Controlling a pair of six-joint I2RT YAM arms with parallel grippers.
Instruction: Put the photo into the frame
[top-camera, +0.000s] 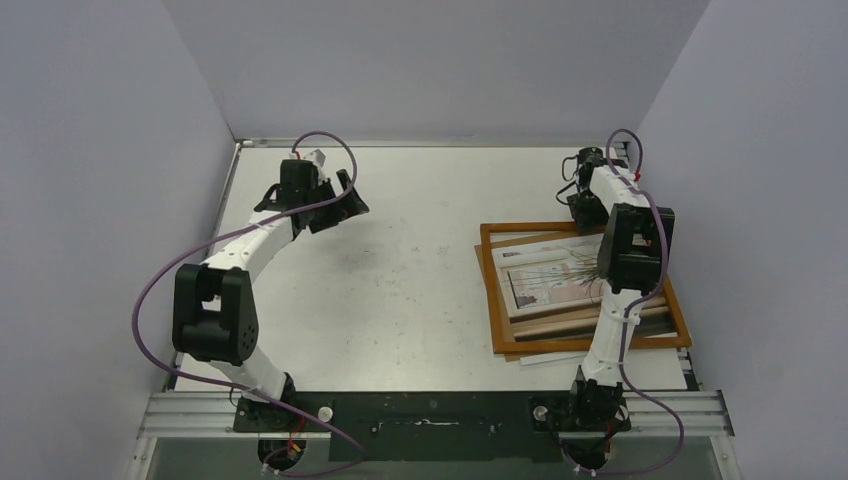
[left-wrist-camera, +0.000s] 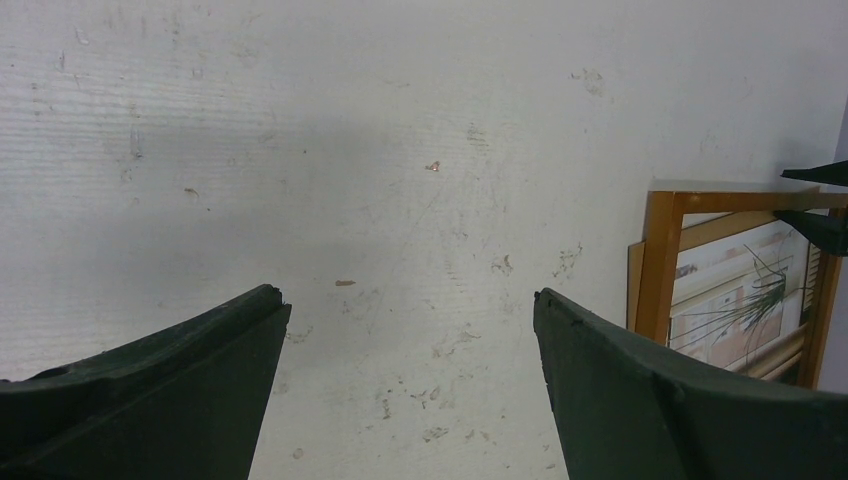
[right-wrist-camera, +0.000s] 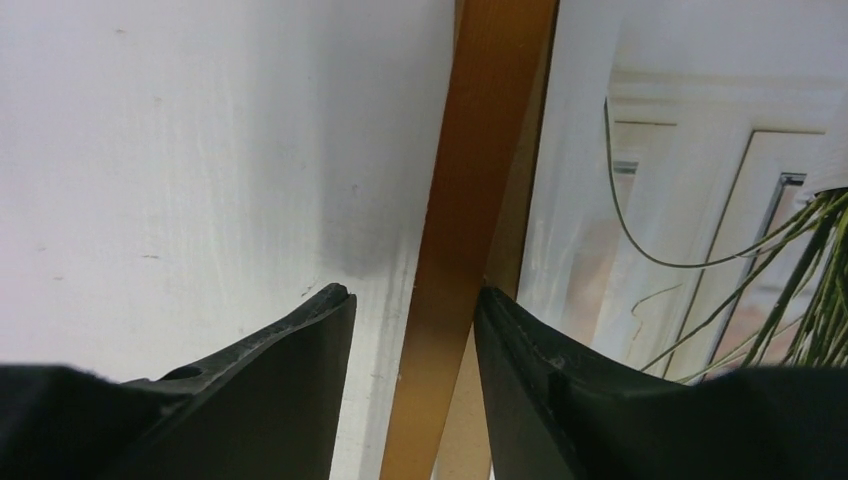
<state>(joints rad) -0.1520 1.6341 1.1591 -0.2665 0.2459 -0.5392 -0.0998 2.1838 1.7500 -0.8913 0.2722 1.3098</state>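
Observation:
The orange-brown frame (top-camera: 489, 290) lies flat at the right of the table. The photo (top-camera: 545, 275), plant side up, lies inside its opening, slightly skewed. My right gripper (top-camera: 585, 218) is at the frame's far bar. In the right wrist view the gripper (right-wrist-camera: 415, 292) is open, its jaws astride that bar (right-wrist-camera: 480, 150): the right finger touches it, the left finger stands apart over the table. The photo (right-wrist-camera: 680, 200) shows beyond. My left gripper (top-camera: 345, 205) is open and empty over bare table (left-wrist-camera: 410, 295); the frame (left-wrist-camera: 660, 265) and photo (left-wrist-camera: 745, 300) show at its right.
A brown fibreboard backing panel (left-wrist-camera: 634, 285) lies under the frame, its edge poking out on the left. A white sheet edge (top-camera: 540, 358) shows below the frame's near bar. Grey walls close in the table on three sides.

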